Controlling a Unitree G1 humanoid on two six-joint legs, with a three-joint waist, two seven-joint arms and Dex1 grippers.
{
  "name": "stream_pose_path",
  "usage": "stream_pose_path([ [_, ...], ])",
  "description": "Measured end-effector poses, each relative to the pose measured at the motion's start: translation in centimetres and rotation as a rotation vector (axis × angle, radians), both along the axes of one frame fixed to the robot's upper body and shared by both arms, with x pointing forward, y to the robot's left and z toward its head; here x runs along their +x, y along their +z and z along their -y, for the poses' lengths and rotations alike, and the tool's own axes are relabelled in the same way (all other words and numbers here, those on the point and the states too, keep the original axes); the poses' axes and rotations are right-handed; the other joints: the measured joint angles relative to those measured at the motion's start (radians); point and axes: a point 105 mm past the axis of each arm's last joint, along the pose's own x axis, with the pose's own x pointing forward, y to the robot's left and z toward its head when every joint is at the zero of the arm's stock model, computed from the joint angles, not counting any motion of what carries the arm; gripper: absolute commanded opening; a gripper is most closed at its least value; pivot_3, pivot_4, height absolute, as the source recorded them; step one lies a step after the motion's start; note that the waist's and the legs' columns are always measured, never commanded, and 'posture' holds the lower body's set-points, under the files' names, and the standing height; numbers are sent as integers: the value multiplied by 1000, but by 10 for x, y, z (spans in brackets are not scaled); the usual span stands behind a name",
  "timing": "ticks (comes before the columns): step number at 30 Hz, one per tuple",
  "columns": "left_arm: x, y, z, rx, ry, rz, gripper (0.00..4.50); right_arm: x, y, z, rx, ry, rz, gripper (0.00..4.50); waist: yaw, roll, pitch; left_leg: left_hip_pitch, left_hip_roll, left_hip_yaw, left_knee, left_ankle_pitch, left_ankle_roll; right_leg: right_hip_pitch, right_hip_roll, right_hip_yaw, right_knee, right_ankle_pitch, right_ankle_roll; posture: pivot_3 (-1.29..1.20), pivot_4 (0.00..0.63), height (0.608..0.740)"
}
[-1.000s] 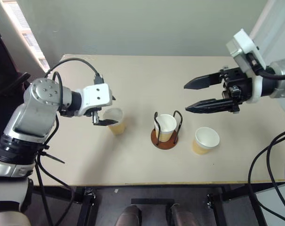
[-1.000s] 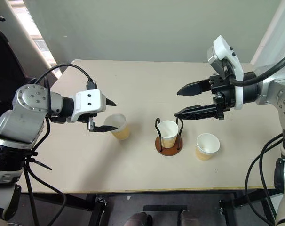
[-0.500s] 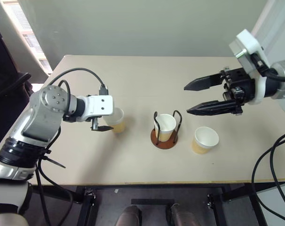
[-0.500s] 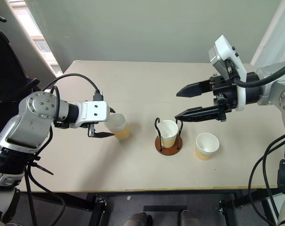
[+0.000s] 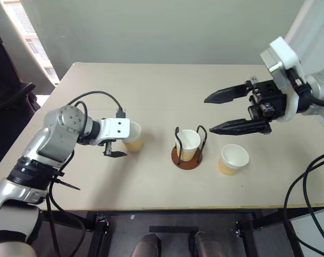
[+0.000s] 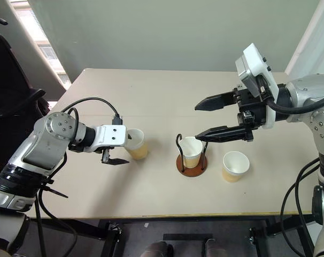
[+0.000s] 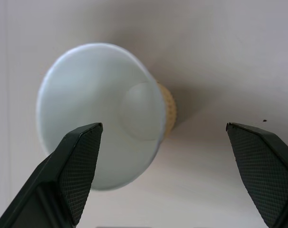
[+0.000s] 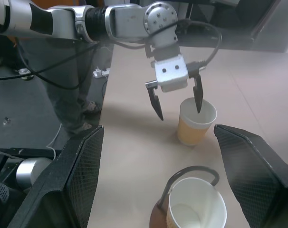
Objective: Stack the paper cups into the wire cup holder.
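Looking down from the head: a beige table (image 5: pixel 167 85) carried three tan paper cups. The left gripper (image 5: pixel 117 143) hung spread over the left cup (image 5: pixel 133 137), grasping nothing. A second cup (image 5: pixel 188 143) sat inside the black wire cup holder with reddish-brown base disc (image 5: pixel 186 157); the third cup (image 5: pixel 232 159) stood just right of it. The right gripper (image 5: pixel 218 112) hovered above, spread, empty.

Left wrist: one finger (image 7: pixel 70 166) overlapped the cup's white rim (contact unclear).

Right wrist: the left gripper straddled that cup's rim, one finger inside.
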Motion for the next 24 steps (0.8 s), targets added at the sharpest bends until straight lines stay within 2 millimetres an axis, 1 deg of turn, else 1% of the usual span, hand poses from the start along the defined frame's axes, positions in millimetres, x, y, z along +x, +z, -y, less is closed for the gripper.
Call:
stream_pose_path([
  [5, 1, -7, 1, 26, -48, -10, 4500, -1, 0, -1, 0, 12, 13, 3832, 0, 0, 0, 0, 0, 0, 0, 0, 0, 0, 0, 0, 0, 0, 0, 0, 150, 740],
  [6, 2, -8, 3, 21, -58, -12, 4319, -1, 0, -1, -1, 15, 14, 3871, 0, 0, 0, 0, 0, 0, 0, 0, 0, 0, 0, 0, 0, 1, 1, 0, 150, 740],
  [8, 3, -8, 7, 12, -79, -11, 3853, -1, -2, -1, -3, 21, 17, 3889, 2, 0, 0, 0, 0, 0, 0, 0, 0, 0, 0, 0, 0, 1, 2, 0, 150, 740],
  [10, 5, -7, 11, 3, -102, -9, 3211, -1, -4, 0, -3, 26, 20, 3889, 2, 0, 0, 0, 0, 0, 0, 0, 0, 0, 0, 0, 0, 1, 2, 0, 150, 740],
  [12, 7, -6, 13, 2, -125, -3, 2417, 0, -5, 1, -8, 26, 25, 3889, 2, 0, 0, 0, 0, 0, 0, 0, 0, 0, 0, 0, 0, 1, 2, 0, 150, 740],
  [13, 7, -5, 14, 0, -134, -2, 2163, 0, -6, 1, -11, 26, 28, 3889, 2, 0, 0, 0, 0, 0, 0, 0, 0, 0, 0, 0, 0, 2, 3, 0, 150, 740],
  [14, 6, -4, 15, -11, -151, -14, 1700, -1, -6, 3, -25, 30, 33, 3889, 2, 0, 0, 0, 0, 0, 0, 0, 0, 0, 0, 0, 0, 2, 4, 0, 150, 740],
  [16, 4, -2, 18, -22, -180, -27, 1052, 0, -10, 5, -56, 33, 23, 3889, 2, 0, 0, 0, 0, 0, 0, 0, 0, 0, 0, 0, 0, 2, 4, 0, 150, 740],
  [18, 2, 3, 21, -31, -207, -37, 283, 2, -14, 7, -79, 38, -2, 3889, 2, 0, 0, 0, 0, 0, 0, 0, 0, 0, 0, 0, 0, 3, 4, 0, 150, 740],
  [19, 2, 6, 22, -37, -216, -40, 21, 3, -15, 8, -88, 38, -9, 3889, 2, 0, 0, 0, 0, 0, 0, 0, 0, 0, 0, 0, 0, 3, 4, 0, 150, 740],
  [24, -7, 16, 21, -70, -238, -91, 21, 10, -16, 17, -134, 7, -16, 3889, 1, 0, 0, -1, 0, 0, 0, -1, 1, 0, 0, 0, 0, 3, 4, 0, 150, 740],
])
